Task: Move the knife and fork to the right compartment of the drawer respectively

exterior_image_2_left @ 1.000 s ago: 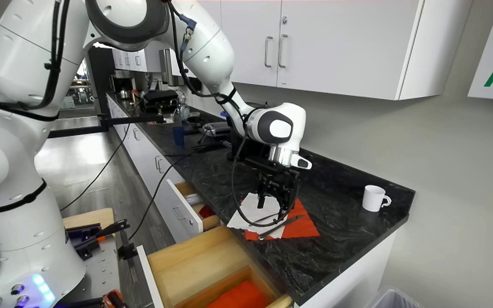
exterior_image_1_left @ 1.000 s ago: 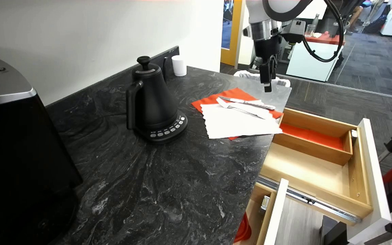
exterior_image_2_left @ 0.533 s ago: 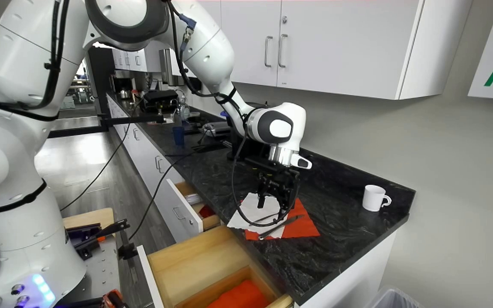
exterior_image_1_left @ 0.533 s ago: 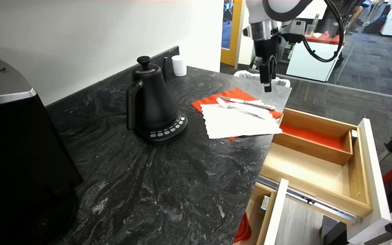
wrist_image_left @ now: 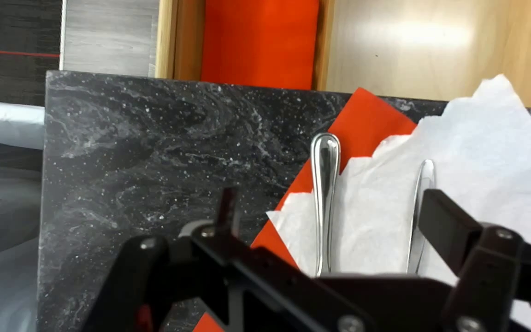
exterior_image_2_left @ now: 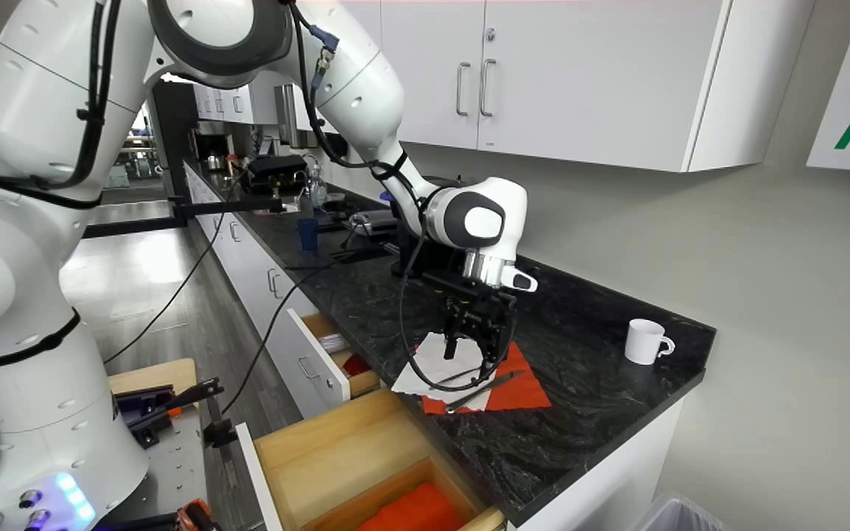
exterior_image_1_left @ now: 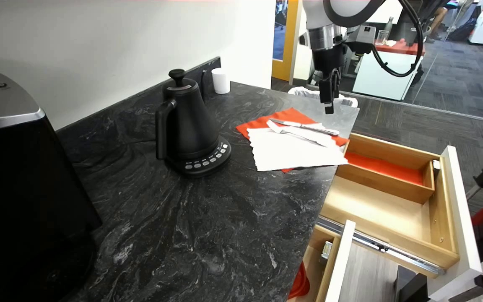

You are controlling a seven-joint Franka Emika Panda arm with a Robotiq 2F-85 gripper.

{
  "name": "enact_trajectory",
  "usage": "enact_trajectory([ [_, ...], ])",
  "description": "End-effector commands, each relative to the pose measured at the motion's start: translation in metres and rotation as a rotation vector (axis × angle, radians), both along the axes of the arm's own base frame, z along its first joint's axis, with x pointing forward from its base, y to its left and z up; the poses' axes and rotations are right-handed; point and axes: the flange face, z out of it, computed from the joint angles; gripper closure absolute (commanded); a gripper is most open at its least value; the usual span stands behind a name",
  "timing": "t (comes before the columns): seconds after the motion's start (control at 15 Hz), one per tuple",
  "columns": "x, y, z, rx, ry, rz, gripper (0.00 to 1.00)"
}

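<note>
The knife (exterior_image_1_left: 304, 126) and fork (exterior_image_1_left: 282, 130) lie side by side on white and red napkins on the dark counter. In the wrist view the knife handle (wrist_image_left: 325, 166) is at left and the fork handle (wrist_image_left: 426, 177) at right, their other ends hidden by the gripper. My gripper (wrist_image_left: 334, 214) is open and empty above them, one finger each side of the pair in that view. It hangs over the napkins in an exterior view (exterior_image_2_left: 468, 355). The drawer (exterior_image_1_left: 380, 205) is pulled out. Its right compartment (exterior_image_1_left: 386, 168), red-floored, also shows in the wrist view (wrist_image_left: 261, 41).
A black kettle (exterior_image_1_left: 191, 121) and a white mug (exterior_image_2_left: 645, 343) stand on the counter. A lower drawer (exterior_image_1_left: 315, 268) is partly open beside the main drawer. The counter edge (wrist_image_left: 132, 76) lies between the napkins and the drawer. A bin (exterior_image_2_left: 679, 516) stands past the counter's end.
</note>
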Motion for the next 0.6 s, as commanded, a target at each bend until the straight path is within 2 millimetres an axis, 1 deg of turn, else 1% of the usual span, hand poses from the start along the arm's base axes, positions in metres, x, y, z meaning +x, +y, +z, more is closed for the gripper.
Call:
enact_trajectory([
  [0.0,0.012,-0.008,-0.011,-0.004,-0.091,0.045,0.00],
  [0.2,0.025,-0.012,-0.028,0.002,-0.199,0.075,0.00],
  [0.53,0.039,-0.021,-0.053,0.028,-0.334,0.080,0.00],
])
